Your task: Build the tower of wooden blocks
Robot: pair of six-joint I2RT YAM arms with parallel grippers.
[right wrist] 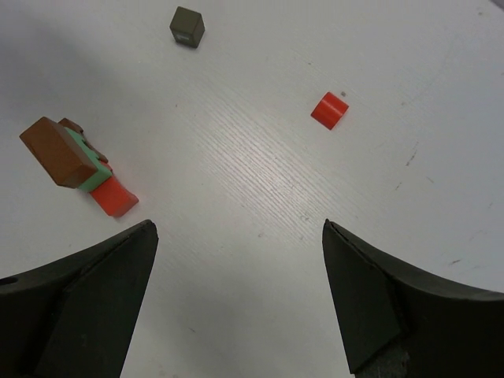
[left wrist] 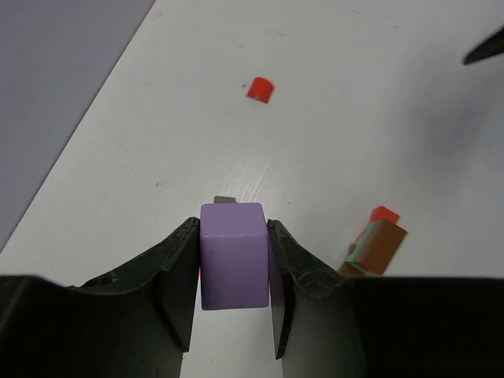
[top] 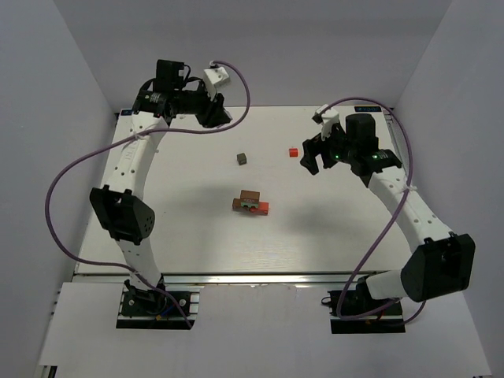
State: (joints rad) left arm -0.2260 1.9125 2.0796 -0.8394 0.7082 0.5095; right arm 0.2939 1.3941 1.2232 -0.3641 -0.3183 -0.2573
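Up near the back edge of the white counter [top: 197, 244], left of centre: left claw [left wrist: 233, 232] clenched on a lilac cube [left wrist: 232, 268], jaws flat against two opposite sides, cube looking lifted off the surface. Over on the far right: right claw [right wrist: 238, 228] spread wide, nothing in between, hanging above bare counter. Roughly mid-counter, the tower [top: 251, 204] so far, brown on top, green under it, red poking out at one end. Beyond that, toward the back, a loose dark grey cube [top: 242, 158]. Further right, a loose red block [top: 292, 150], just beside the right claw. Both well apart from the tower. Counter surface pale, with a faint wood grain plus a few tiny scuffs and specks. Plain pale grey walls [top: 47, 79] on the left, back and right, boxing it all in. Metal rail [top: 236, 278] along the near edge, and purple cables [top: 59, 189] looping out to either side.
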